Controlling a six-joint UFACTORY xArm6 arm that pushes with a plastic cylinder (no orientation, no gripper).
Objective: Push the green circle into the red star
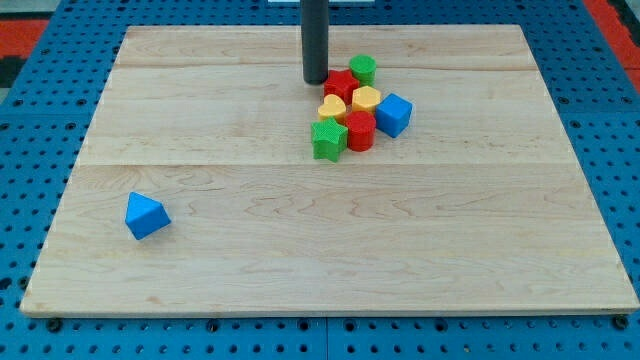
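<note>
Touching the red star point(339, 84), green circle point(363, 68) just right of my tip point(315, 81); jaws not visible.

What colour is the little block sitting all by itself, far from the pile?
Blue. The lone triangle-like block sits near the view's bottom left in the camera view, the only view.

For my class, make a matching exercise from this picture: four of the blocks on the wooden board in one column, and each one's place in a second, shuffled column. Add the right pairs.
Column 1
1. green circle
2. blue triangle
3. blue cube
4. green star

Column 2
A. alone, near the board's lower left
B. the view's right edge of the cluster
C. top of the cluster, beside the red star
D. lower left corner of the cluster

Pairs: 1-C, 2-A, 3-B, 4-D

My tip sits just left of the red star.
</note>
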